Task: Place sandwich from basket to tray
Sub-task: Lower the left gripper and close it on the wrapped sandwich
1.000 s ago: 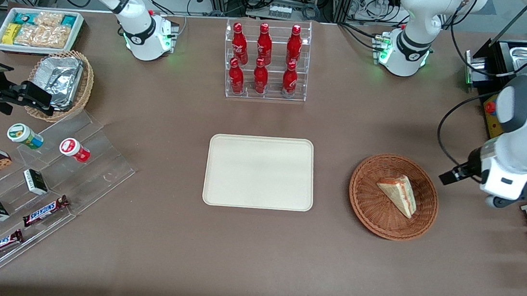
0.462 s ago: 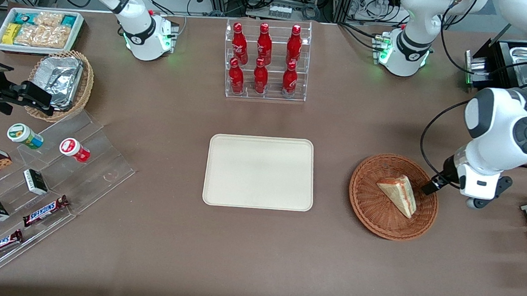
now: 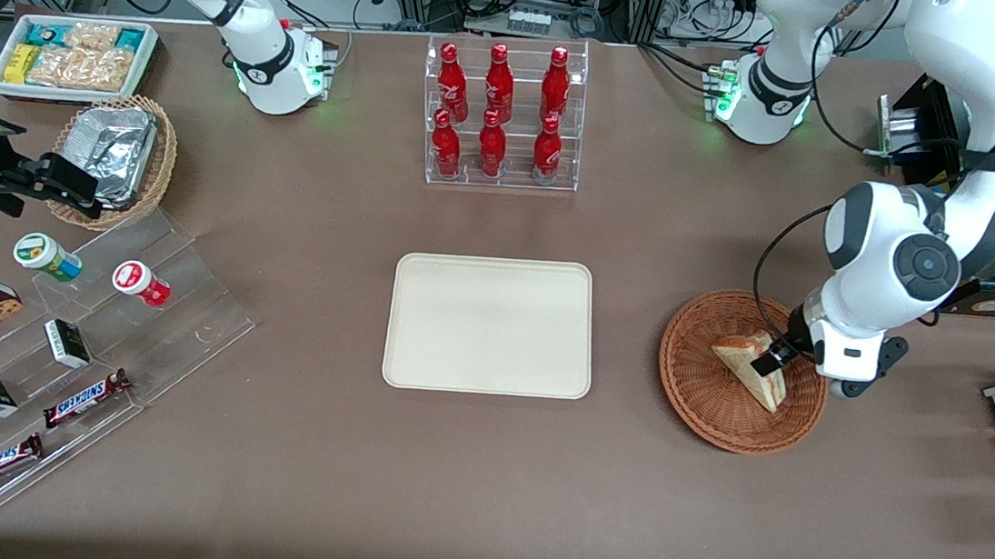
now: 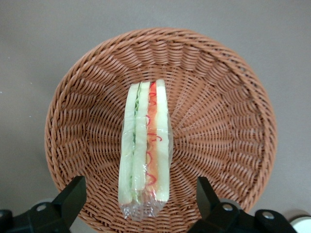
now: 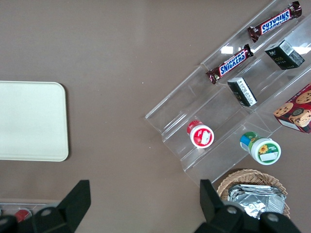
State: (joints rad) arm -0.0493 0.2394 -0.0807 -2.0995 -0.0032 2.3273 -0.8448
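Gripper (image 3: 768, 362) above the sandwich (image 3: 749, 366) in the basket (image 3: 705, 400), right of centre in the front view.

The sandwich is a wedge of pale bread in clear wrap, red and green filling lining its edge (image 4: 146, 155); it lies in the round, reddish-brown woven wicker basket (image 4: 218, 121). The black fingers (image 4: 68, 201) stand wide apart, one to each side of the wedge, holding nothing (their bases are cut off). The tray (image 3: 490, 324), flat, cream, round-cornered, sits mid-frame. Two bars (image 3: 84, 397) read "SNICKERS".
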